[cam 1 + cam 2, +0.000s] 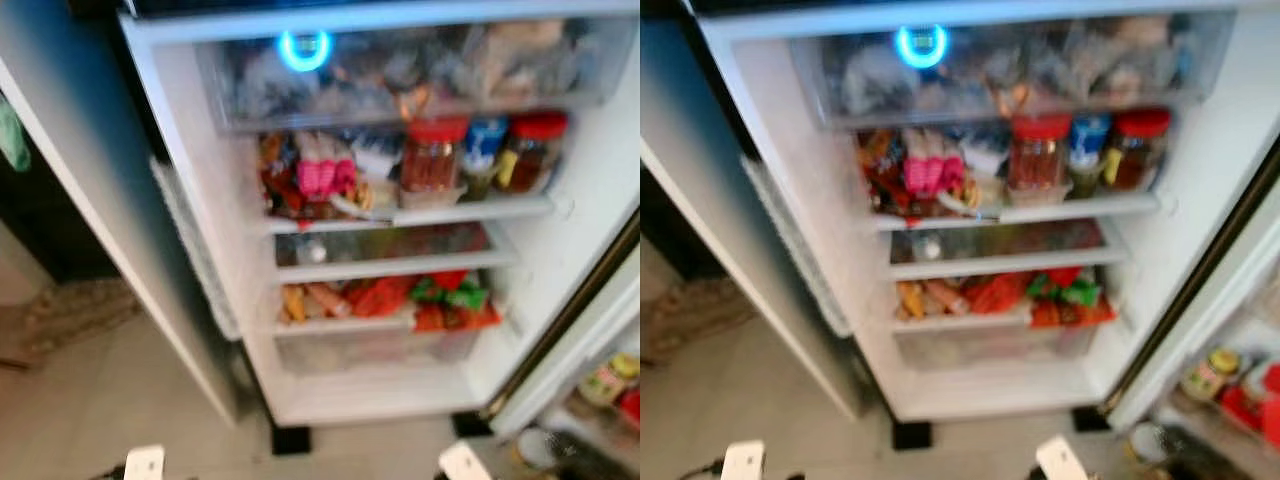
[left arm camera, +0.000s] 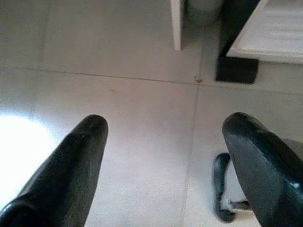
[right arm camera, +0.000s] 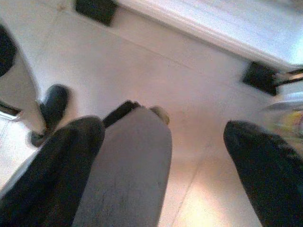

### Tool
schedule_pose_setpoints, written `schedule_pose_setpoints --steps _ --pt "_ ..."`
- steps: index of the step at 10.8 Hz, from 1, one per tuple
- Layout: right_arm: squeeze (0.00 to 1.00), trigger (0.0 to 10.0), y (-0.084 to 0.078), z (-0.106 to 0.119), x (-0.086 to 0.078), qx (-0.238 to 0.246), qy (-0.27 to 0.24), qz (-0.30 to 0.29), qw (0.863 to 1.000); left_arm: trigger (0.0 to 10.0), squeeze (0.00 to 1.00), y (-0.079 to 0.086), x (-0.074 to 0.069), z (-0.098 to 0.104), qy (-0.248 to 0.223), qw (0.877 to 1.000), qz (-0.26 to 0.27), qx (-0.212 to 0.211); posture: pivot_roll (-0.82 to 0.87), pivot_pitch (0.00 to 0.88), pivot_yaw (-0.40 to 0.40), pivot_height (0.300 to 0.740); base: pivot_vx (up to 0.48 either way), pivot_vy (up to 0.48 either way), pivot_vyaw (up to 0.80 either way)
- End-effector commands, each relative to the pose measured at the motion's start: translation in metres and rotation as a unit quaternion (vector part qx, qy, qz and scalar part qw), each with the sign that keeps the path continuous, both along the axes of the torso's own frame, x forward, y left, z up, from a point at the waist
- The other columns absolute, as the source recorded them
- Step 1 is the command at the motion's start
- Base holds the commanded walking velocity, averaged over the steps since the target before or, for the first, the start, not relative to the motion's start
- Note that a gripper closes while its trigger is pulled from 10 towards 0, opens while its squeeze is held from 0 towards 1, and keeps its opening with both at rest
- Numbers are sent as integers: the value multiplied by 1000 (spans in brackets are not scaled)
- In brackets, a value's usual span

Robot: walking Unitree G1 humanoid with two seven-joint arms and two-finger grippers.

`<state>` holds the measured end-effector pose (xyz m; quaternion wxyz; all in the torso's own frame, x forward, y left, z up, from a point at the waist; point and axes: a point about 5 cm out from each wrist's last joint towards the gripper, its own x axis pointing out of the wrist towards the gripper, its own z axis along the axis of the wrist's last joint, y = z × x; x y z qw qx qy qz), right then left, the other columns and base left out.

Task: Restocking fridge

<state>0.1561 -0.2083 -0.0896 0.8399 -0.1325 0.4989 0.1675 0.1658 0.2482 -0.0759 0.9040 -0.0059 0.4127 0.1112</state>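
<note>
The fridge (image 1: 585, 215) stands open before me, its view blurred. A top drawer (image 1: 400, 70) holds pale bags behind a blue ring light (image 1: 304, 48). On the shelf below stand two red-lidded jars (image 1: 433, 155) and a blue-lidded jar (image 1: 484, 150), with a pink pack (image 1: 325, 175) to their left. Red and green packets (image 1: 440, 298) lie on a lower shelf above a clear bottom drawer (image 1: 370, 350). My left gripper (image 2: 168, 127) hangs open over bare floor tiles, holding nothing. My right gripper (image 3: 163, 130) is also open and empty, low beside my grey leg (image 3: 128, 179).
A pale panel stands beside the fridge to my left. The fridge door's rack (image 1: 610, 385) holds small jars at the lower right. Black fridge feet (image 3: 97, 9) rest on the pale tiled floor (image 2: 118, 56). A patterned mat (image 1: 75, 310) lies at the far left.
</note>
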Motion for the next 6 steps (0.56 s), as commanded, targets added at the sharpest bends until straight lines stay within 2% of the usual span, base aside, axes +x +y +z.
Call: schedule_pose_setpoints --steps 1,3,6 --pt "0 10000 0 -8 -20 -1 40 1 999 10000 0 0 0 0 1 1000 -4 2 -115 5 85 718 0 0 0" --pt "0 10000 0 -8 -19 -1 39 0 999 10000 0 -1 1 0 0 1000 -8 0 -116 5 86 740 0 0 0" --pt "0 10000 0 -8 -18 -2 39 -2 999 10000 0 -2 2 0 2 1000 -8 -3 -114 0 84 740 0 0 0"
